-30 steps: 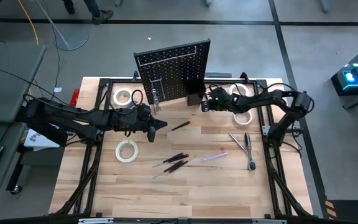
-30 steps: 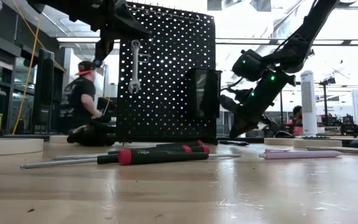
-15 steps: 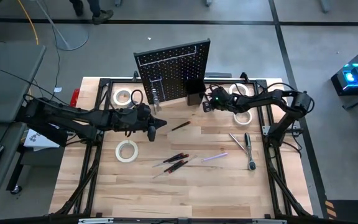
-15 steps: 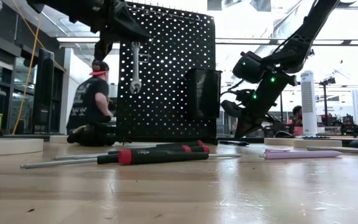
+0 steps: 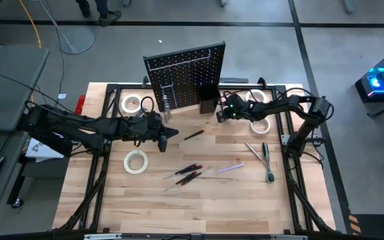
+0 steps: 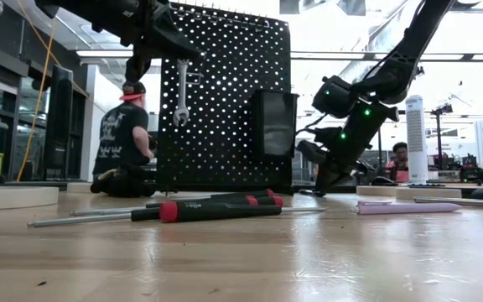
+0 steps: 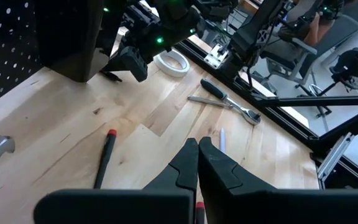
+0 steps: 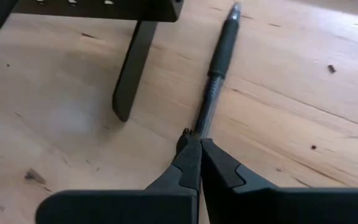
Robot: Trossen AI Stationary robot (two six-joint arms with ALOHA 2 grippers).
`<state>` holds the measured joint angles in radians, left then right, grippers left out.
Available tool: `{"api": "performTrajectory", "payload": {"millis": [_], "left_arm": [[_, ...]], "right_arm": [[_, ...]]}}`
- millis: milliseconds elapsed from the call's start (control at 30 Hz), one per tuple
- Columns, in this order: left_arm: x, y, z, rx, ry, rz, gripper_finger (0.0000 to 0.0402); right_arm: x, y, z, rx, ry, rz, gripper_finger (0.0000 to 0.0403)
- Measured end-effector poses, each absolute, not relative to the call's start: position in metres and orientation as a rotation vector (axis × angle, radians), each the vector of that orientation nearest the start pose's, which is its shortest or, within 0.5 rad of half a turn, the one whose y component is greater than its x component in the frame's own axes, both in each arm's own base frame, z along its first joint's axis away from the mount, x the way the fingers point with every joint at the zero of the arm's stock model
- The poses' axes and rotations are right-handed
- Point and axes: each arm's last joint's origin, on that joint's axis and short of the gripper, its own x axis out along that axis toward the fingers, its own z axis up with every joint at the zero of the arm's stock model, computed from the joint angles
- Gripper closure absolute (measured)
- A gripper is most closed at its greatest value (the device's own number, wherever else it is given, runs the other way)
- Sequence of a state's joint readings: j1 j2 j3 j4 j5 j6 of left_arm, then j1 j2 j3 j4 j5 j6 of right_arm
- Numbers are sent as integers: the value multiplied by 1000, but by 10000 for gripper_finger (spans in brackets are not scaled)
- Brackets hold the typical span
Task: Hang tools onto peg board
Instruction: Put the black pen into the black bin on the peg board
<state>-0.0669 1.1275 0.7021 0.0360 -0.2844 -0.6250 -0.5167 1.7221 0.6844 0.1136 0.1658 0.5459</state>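
Wooden tabletop (image 5: 199, 207) is carrying the peg board (image 5: 185, 73) at its rear; a wrench (image 6: 181, 88) is hanging there. Both grippers are closed and empty: left gripper (image 5: 173, 132) hovering near a tape roll (image 5: 136, 162), right gripper (image 8: 194, 140) down at the table beside a dark screwdriver (image 8: 219, 56).

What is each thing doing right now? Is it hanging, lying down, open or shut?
Peg board: standing upright.
Wrench: hanging on the board.
Left hand: shut, empty, above the table.
Right hand: shut, low beside the bin.
Bin: fixed on the board.
Ratchet: lying on the table.
Tape roll: lying flat.
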Motion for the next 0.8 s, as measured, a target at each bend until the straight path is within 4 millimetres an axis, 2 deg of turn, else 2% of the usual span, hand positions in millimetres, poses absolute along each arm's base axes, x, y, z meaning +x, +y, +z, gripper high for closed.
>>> {"api": "performTrajectory", "payload": {"millis": [300,500,633,700,800], "left_arm": [[242,-8,258,-544,321,331,401],[242,-8,257,-541,327,332,401],[242,-8,257,-541,328,332,402],[242,-8,257,-540,333,334,402],[241,-8,255,-536,352,340,402]], "right_arm": [[258,-136,102,660,804,-792,403],[266,-106,100,634,901,-677,403],[274,-78,101,598,938,-550,403],[276,-66,104,559,955,-484,403],[274,-58,112,470,966,-444,403]]}}
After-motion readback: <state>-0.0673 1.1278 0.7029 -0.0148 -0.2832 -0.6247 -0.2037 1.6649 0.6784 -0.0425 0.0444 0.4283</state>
